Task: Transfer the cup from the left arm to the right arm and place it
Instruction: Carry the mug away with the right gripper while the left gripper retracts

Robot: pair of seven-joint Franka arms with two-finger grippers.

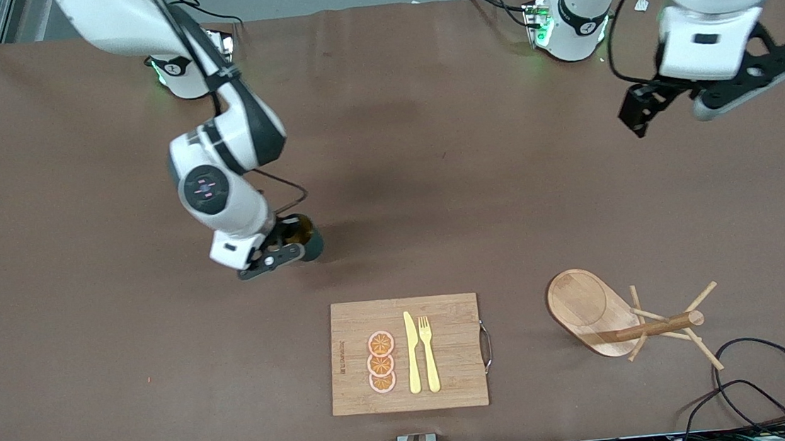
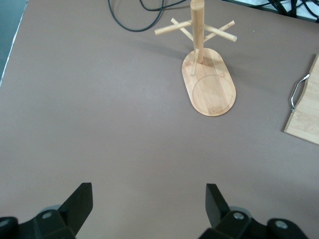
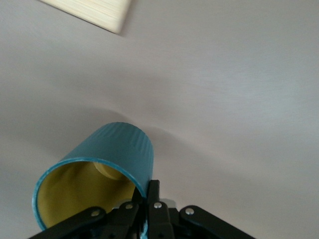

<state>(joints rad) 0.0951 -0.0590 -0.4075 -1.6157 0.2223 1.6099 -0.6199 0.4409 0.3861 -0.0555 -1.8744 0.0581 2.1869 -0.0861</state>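
Note:
The cup [image 1: 310,242] is a teal ribbed mug with a yellow inside, and my right gripper [image 1: 287,248] is shut on it. The gripper holds it tilted, low over the middle of the brown table. In the right wrist view the fingers [image 3: 153,191] pinch the rim of the cup [image 3: 117,152], one inside and one outside. The handle is hidden. My left gripper [image 1: 684,104] hangs open and empty, high over the left arm's end of the table. The left wrist view shows its fingertips [image 2: 148,199] wide apart over bare tabletop.
A wooden cutting board [image 1: 456,378] lies near the front edge with orange slices [image 1: 381,362], a yellow knife [image 1: 412,354] and a fork [image 1: 429,352] on it. A wooden mug tree [image 1: 585,307] stands beside it toward the left arm's end. Black cables [image 1: 769,386] lie near that corner.

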